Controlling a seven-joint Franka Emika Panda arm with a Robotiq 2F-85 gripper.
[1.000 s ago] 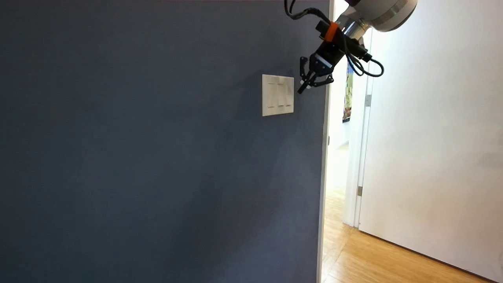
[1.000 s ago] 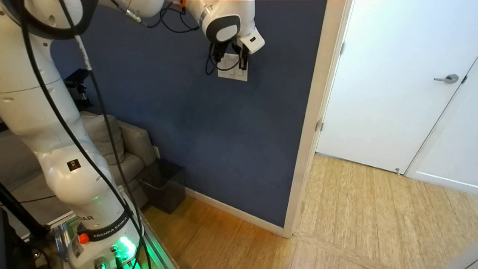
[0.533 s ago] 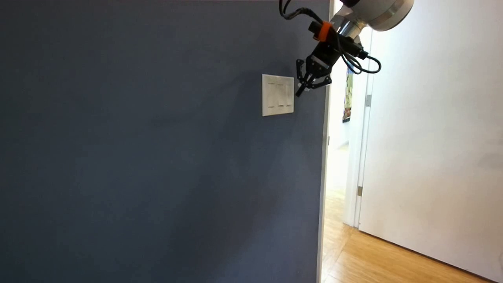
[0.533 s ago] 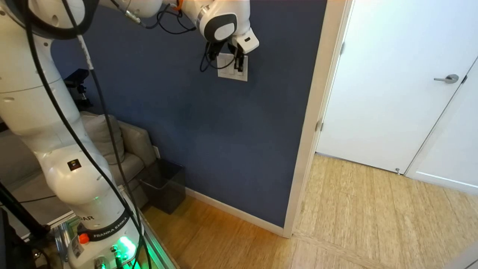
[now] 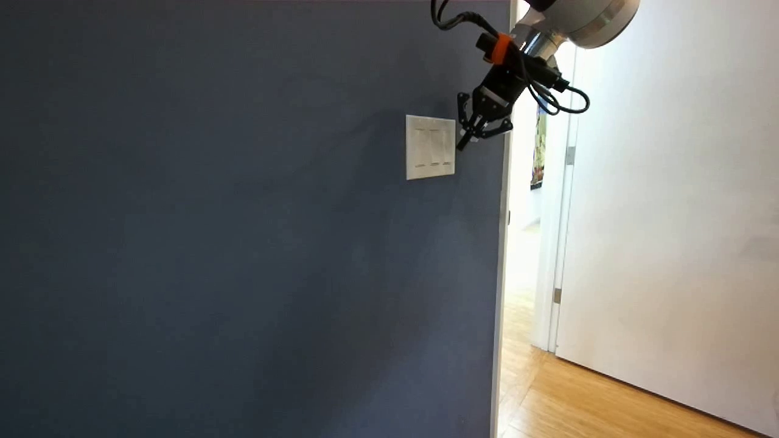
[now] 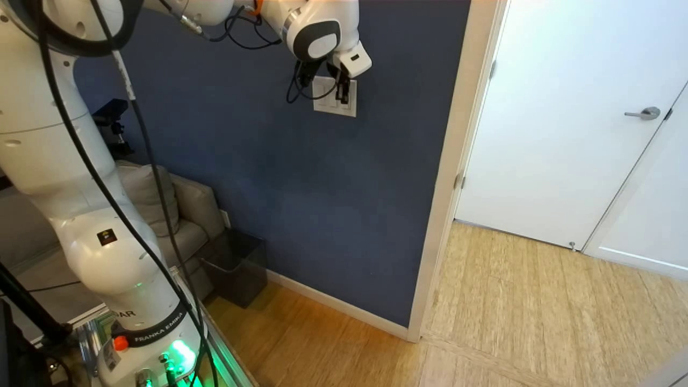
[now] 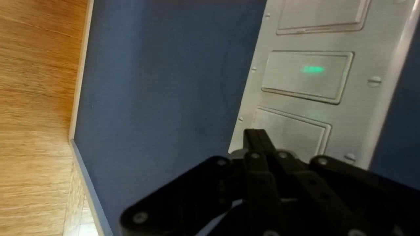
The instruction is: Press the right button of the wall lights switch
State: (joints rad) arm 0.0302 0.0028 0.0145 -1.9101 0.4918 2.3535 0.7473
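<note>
Nearest, before wall-switch plate: one Robotiq gripper, two fingers pressed together, nothing visibly pinched; tips overlapping lower end of right rocker, contact not resolvable. On plate: three rockers, right as target, plus central rocker with one green glow and left rocker. Judged handling: stiff, likely smooth, light spring; no grasp needed, press face with joined tips. Behind plate: one blue wall. Farthest, right of plate in exterior view: one white door, one lever handle.
</note>
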